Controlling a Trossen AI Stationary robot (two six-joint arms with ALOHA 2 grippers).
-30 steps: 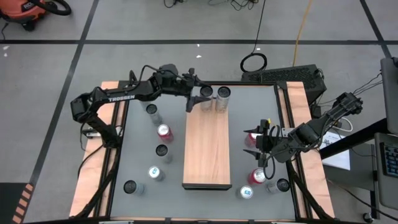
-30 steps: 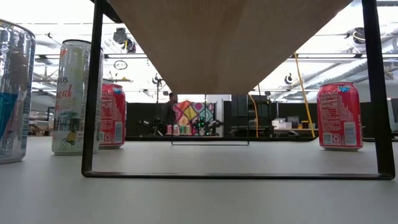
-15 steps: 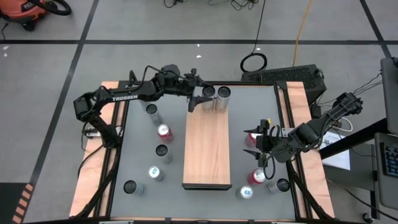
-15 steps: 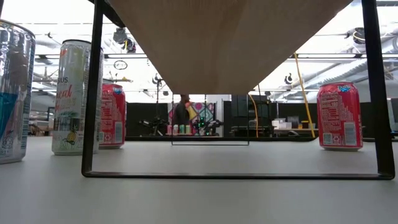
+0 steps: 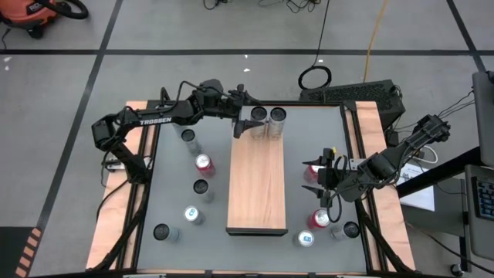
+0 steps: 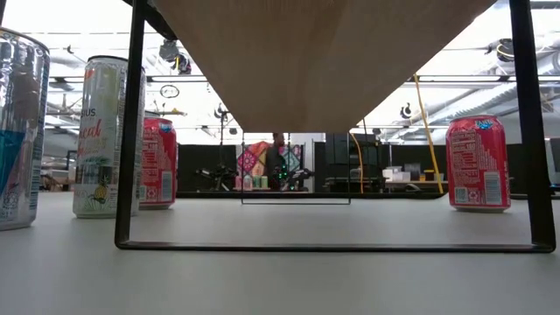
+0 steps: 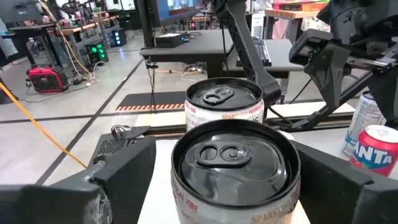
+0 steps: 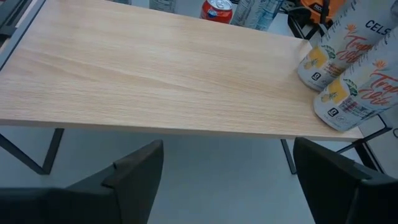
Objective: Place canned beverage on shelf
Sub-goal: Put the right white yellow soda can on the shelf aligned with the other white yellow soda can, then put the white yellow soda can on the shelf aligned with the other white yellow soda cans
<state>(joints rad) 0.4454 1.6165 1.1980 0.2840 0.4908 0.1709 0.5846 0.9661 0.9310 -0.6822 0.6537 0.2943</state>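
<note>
Nearest you, along the table's [image 5: 147, 193] front edge, a blue-topped can [image 5: 306, 239] and a dark-topped can [image 5: 351, 229] stand by the front right corner, with a red can [image 5: 318, 219] just behind them. Toward the front left corner stand another dark-topped can [image 5: 161, 232] and a blue-topped can [image 5: 192, 215].

The shelf [image 5: 258, 189] runs down the middle of the table from front to back, its board raised on thin dark legs.

Your right gripper [image 5: 315, 177] hovers off the shelf's right edge, about halfway along it, above the table. Its fingers [image 8: 134, 171] are spread and hold nothing.

On the left side of the table, going back, you have a dark-topped can [image 5: 202, 188], then a red can [image 5: 204, 163], then a silver can [image 5: 187, 137].

At the shelf's far end two tall white cans stand side by side, touching or nearly so: the left can [image 5: 257, 116] and the right can [image 5: 278, 116].

Your left gripper [image 5: 248, 123] is at the far left corner of the shelf, around the left can. Its fingers [image 7: 121, 174] are spread on either side of that can with a gap showing on one side only, so the can stands on the shelf on its own.

Beyond the table, the low view shows a person [image 6: 278, 149] far back in the room.
</note>
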